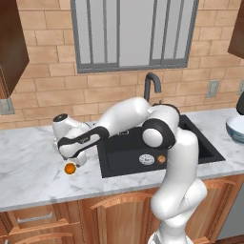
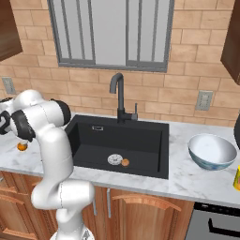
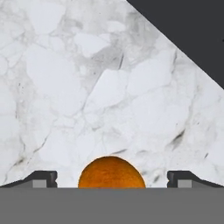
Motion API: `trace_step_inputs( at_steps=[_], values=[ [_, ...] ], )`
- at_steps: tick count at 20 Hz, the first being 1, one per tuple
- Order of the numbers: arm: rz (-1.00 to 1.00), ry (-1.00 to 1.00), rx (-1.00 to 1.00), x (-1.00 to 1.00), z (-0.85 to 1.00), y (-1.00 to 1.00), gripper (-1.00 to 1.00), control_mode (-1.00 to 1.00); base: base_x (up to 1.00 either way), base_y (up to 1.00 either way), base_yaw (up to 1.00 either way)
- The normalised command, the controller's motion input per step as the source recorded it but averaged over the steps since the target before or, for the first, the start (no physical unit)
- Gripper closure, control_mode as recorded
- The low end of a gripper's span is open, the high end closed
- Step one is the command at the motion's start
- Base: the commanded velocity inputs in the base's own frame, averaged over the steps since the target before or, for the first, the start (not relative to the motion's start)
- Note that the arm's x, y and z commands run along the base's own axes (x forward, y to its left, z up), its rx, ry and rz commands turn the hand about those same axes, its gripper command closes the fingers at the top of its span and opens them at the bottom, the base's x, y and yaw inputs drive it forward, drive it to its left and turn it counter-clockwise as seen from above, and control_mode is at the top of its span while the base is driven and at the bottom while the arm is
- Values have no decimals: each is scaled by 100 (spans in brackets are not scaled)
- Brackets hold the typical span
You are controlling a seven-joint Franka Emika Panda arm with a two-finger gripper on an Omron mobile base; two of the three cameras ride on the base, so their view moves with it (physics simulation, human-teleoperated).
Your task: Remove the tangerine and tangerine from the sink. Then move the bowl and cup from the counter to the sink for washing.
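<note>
Hand view: gripper (image 3: 112, 178) spread wide, tips far apart at the bottom edge, nothing pinched. Bright orange tangerine (image 3: 112, 173) sits between the two fingertips (image 3: 43, 178), gap on each side, not touching either that I can tell. It rests on the white marble table (image 3: 87, 87), grey veins; the dark corner at upper right is the sink (image 3: 192, 30) edge.

Left base view: arm rises from lower right, elbow bent over the sink (image 1: 124, 152), forearm reaching left and down, hand tilted low over the table (image 1: 33, 162) just left of the basin. Gripper (image 1: 71, 162) is right above the bright orange tangerine (image 1: 70, 168), which lies on the table just beside the sink's left rim. Fingertips themselves hard to make out here.

Duller tan-orange tangerine (image 1: 161, 159) lies on the black sink floor, just beside the round silver drain disc (image 1: 146, 159). Small, round, matte.

Right base view: same layout. Arm swung far left, wrist at the frame edge, bright tangerine (image 2: 21, 146) on the table below it. Second tangerine (image 2: 125, 162) just right of the drain disc (image 2: 115, 159) in the sink (image 2: 93, 136). Dark curved faucet (image 2: 119, 96) behind the basin. White bowl (image 2: 212, 151), bluish tint, glossy, upright on the table right of the sink, well apart from the gripper. Yellow cup (image 2: 237, 178) at the right frame edge, cropped.
</note>
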Motion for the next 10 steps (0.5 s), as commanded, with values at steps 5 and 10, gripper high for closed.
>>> trace_step_inputs(
  at_steps=[5,10],
  values=[
    [0,-4,0,0,3,-1,-100,-100,0,0,0],
    [0,-1,0,-2,15,-16,-100,-100,0,0,0]
  ],
)
